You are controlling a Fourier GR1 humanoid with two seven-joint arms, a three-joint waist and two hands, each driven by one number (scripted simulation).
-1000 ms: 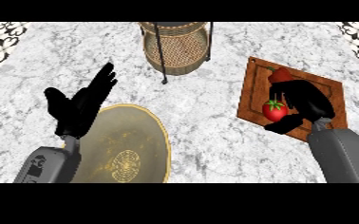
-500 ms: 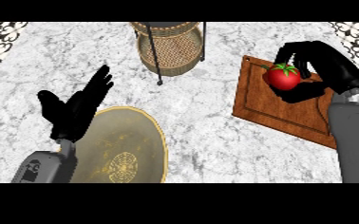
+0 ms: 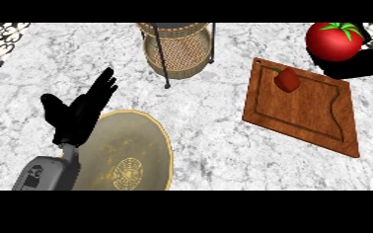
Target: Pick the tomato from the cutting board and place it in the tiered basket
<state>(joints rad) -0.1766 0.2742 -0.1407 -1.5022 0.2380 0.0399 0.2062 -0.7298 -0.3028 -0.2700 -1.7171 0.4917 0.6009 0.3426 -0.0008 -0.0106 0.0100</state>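
A red tomato (image 3: 335, 40) with a green stalk hangs high at the upper right, above the far corner of the wooden cutting board (image 3: 306, 116). My right hand (image 3: 351, 67) is curled round the tomato from below and behind, mostly hidden by it and by the view's edge. The wicker tiered basket (image 3: 178, 52) on its black wire frame stands at the top centre, well to the left of the tomato. At the lower left my left hand (image 3: 76, 111) rests open, fingers pointing up.
A small red pepper (image 3: 286, 79) lies on the board's far end. A round golden plate (image 3: 134, 153) sits at the lower left, beside my left forearm. The counter is white marble.
My right hand has lifted the tomato off the board, up and to the right. The board and the small red pepper now show uncovered. The left hand has stayed still.
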